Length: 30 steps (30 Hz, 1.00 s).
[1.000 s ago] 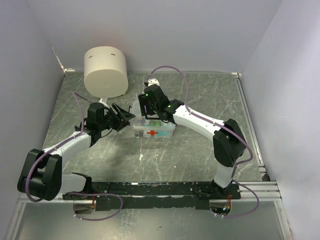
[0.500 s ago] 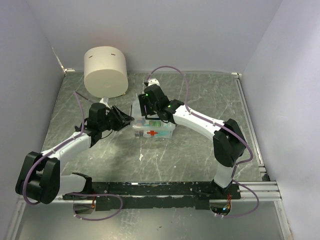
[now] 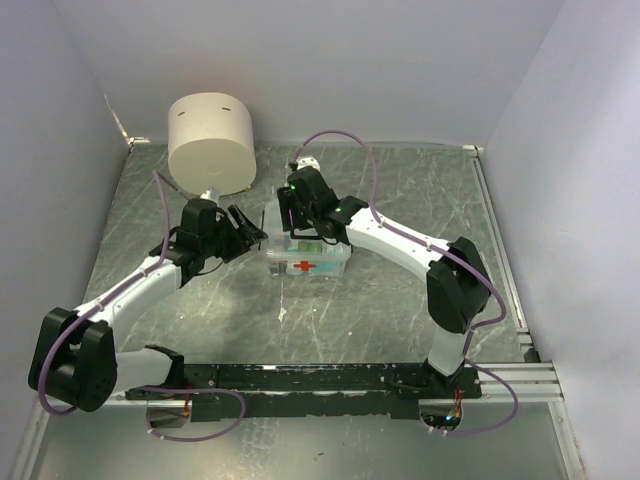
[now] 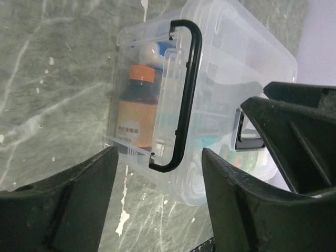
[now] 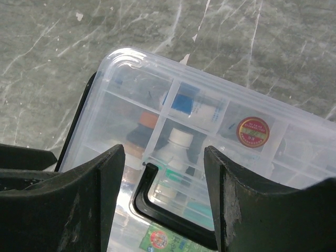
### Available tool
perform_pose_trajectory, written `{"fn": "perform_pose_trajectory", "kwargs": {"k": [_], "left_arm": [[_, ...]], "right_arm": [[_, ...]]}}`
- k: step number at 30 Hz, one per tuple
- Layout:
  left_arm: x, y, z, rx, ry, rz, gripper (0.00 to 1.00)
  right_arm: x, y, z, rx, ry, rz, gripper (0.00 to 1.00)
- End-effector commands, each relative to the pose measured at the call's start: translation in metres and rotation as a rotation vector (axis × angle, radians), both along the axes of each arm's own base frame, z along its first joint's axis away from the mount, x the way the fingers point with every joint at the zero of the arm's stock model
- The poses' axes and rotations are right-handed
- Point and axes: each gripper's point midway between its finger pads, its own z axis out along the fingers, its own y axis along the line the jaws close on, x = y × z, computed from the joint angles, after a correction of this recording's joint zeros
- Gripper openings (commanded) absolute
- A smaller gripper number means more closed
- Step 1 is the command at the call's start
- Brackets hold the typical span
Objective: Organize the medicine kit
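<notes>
The small clear plastic medicine kit [image 3: 310,262] with a red cross on its near side sits about mid-bench on the grey marbled bench [image 3: 400,300], nearer the far edge than the near one, its lid apparently seated. The left gripper [image 3: 250,232] hovers just off the kit's left end, fingers spread and holding nothing. Its wrist view looks between them at the thin black handle [image 4: 186,89] and an orange-capped brown bottle [image 4: 137,113] inside. The right gripper [image 3: 300,232] hangs over the lid's far side, also released and empty, with a white bottle [image 5: 176,142] showing below. The step looks like taking the handle: square the left fingers across the bar before closing, approach slowly so the light box does not skid, and let the right arm steady the lid.
</notes>
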Motion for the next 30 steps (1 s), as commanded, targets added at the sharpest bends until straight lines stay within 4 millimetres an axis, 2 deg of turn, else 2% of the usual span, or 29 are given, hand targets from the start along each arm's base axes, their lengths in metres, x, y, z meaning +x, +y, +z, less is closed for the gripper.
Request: {"fn": "perform_pose_trajectory", "kwargs": {"k": [1, 5, 8, 10, 12, 14, 16, 19, 20, 22, 24, 27, 28, 30], "left_arm": [[0.008, 0.014, 0.025, 0.142, -0.063, -0.011, 0.79], [0.011, 0.027, 0.056, 0.242, -0.133, -0.025, 0.87], [0.009, 0.035, 0.088, 0.298, -0.232, -0.047, 0.95], [0.001, 0.043, 0.111, 0.322, -0.294, -0.044, 1.00], [-0.009, 0.054, 0.129, 0.345, -0.353, -0.020, 1.00], [-0.019, 0.064, 0.145, 0.376, -0.419, -0.016, 1.00], [-0.028, 0.077, 0.154, 0.423, -0.455, 0.012, 1.00], [-0.042, 0.087, 0.164, 0.448, -0.491, 0.020, 1.00], [-0.046, 0.088, 0.168, 0.447, -0.501, 0.016, 1.00], [-0.056, 0.091, 0.178, 0.447, -0.527, 0.008, 0.99], [-0.068, 0.097, 0.188, 0.453, -0.547, 0.014, 1.00], [-0.086, 0.117, 0.211, 0.476, -0.600, 0.085, 1.00], [-0.091, 0.122, 0.218, 0.486, -0.617, 0.098, 1.00], [-0.106, 0.132, 0.235, 0.492, -0.665, 0.128, 1.00]], "right_arm": [[-0.011, -0.012, -0.007, -0.034, 0.071, -0.048, 0.61], [-0.003, -0.025, 0.034, 0.022, -0.025, -0.135, 0.61], [-0.009, -0.046, 0.058, 0.046, -0.084, -0.193, 0.62], [-0.021, -0.070, 0.063, 0.035, -0.102, -0.244, 0.66], [-0.037, -0.098, 0.064, 0.019, -0.131, -0.285, 0.70], [-0.052, -0.129, 0.068, 0.012, -0.167, -0.333, 0.80], [-0.066, -0.155, 0.075, 0.013, -0.198, -0.374, 0.86], [-0.088, -0.189, 0.084, 0.009, -0.224, -0.424, 0.89], [-0.095, -0.197, 0.090, 0.021, -0.232, -0.436, 0.89], [-0.109, -0.212, 0.088, 0.018, -0.224, -0.450, 0.89], [-0.121, -0.226, 0.098, 0.030, -0.237, -0.453, 0.89], [-0.137, -0.245, 0.109, 0.024, -0.260, -0.457, 0.89], [-0.141, -0.252, 0.124, 0.048, -0.287, -0.467, 0.89], [-0.150, -0.265, 0.142, 0.073, -0.322, -0.478, 0.89]]}}
